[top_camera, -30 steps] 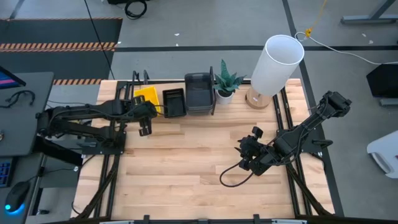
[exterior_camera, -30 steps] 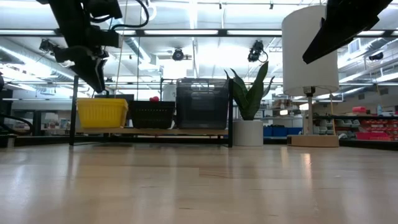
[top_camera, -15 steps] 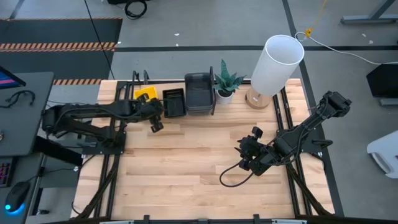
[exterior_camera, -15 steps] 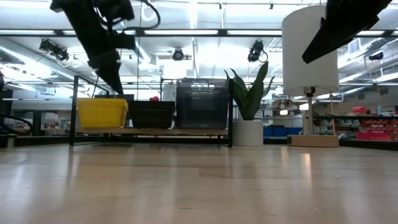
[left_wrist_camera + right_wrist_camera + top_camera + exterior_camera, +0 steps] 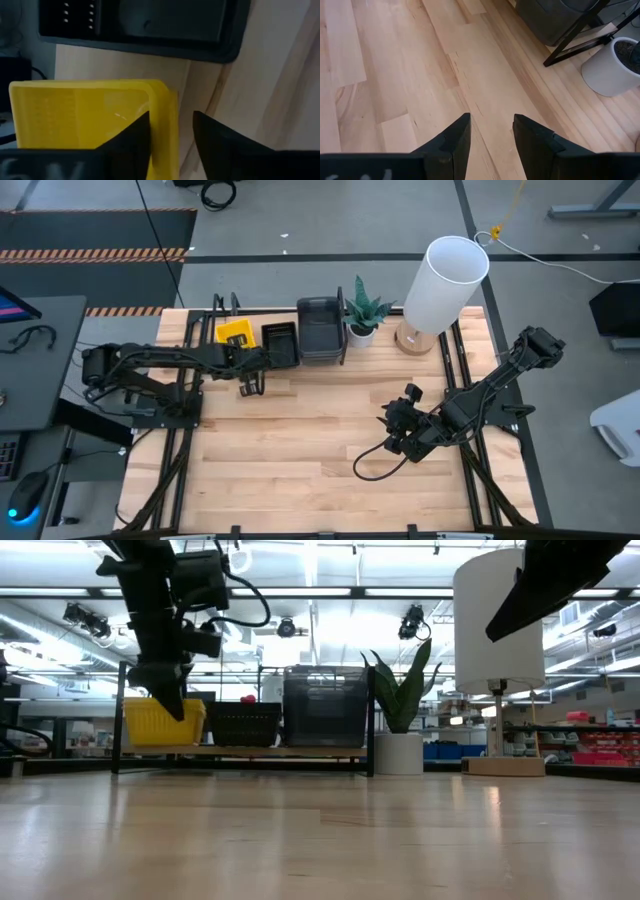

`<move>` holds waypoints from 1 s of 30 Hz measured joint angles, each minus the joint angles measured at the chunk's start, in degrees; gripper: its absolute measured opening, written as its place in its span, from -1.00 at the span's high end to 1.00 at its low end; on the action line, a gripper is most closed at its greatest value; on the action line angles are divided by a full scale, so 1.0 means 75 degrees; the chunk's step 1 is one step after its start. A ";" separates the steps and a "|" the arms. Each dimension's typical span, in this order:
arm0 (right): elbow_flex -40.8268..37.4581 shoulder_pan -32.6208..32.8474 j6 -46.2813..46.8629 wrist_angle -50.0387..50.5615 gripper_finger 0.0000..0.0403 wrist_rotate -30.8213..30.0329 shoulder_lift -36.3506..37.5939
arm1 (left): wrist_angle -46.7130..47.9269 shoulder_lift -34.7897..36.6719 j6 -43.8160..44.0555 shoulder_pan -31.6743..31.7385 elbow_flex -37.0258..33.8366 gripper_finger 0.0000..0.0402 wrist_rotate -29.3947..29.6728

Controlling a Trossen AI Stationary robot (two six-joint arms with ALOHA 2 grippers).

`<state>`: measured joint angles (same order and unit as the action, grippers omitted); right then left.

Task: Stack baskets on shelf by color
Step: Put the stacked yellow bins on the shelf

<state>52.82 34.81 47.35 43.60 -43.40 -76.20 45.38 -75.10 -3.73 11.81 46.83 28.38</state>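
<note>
The shelf [image 5: 300,364] runs along the table's far edge. On it stand stacked yellow baskets [image 5: 235,333], black mesh baskets [image 5: 280,343] and dark grey baskets [image 5: 320,328], left to right. How many are in each stack does not show. My left gripper [image 5: 250,384] is open at the shelf's near side, level with the yellow stack's [image 5: 163,722] top. In the left wrist view its fingers [image 5: 171,131] stand on either side of the yellow basket's end rim [image 5: 167,125], and touching does not show. My right gripper [image 5: 392,426] waits open over bare table right of the middle.
A potted plant [image 5: 362,315] and a lamp with a tall white shade [image 5: 447,280] stand right of the shelf. A black cable loop [image 5: 372,466] hangs by the right arm. The near half of the wooden table [image 5: 300,470] is bare.
My left gripper has moved toward the table's right edge along the shelf's near side and come down, from above the yellow stack to the level of its top. The baskets and the right arm have kept still.
</note>
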 joint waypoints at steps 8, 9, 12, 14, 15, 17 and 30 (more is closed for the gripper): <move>0.0000 0.0000 -0.0020 -0.0015 0.24 0.0003 -0.0003 | 0.0290 0.0001 -0.0058 0.0000 0.0000 0.62 -0.0017; 0.0000 0.0000 -0.0023 -0.0015 0.24 0.0000 -0.0003 | 0.0352 0.0001 -0.0058 0.0000 0.0000 0.65 -0.0017; 0.0000 0.0000 -0.0027 -0.0017 0.24 0.0001 -0.0002 | 0.0448 0.0004 -0.0058 -0.0004 0.0000 0.72 -0.0031; 0.0000 0.0000 -0.0047 -0.0021 0.24 0.0000 0.0000 | 0.0550 0.0004 -0.0087 -0.0012 0.0000 0.76 -0.0049; 0.0000 0.0000 -0.0053 -0.0022 0.24 0.0000 -0.0002 | 0.0573 0.0004 -0.0095 -0.0012 0.0000 0.77 -0.0055; 0.0000 0.0000 -0.0055 -0.0035 0.24 0.0000 0.0000 | 0.0615 0.0004 -0.0127 -0.0012 0.0000 0.79 -0.0061; 0.0000 0.0000 -0.0052 -0.0042 0.24 0.0002 -0.0002 | 0.0811 0.0013 -0.0198 -0.0241 0.0000 0.49 0.0397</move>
<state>52.82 34.81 46.96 43.29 -43.38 -76.22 51.46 -75.00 -5.21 10.01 46.83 31.36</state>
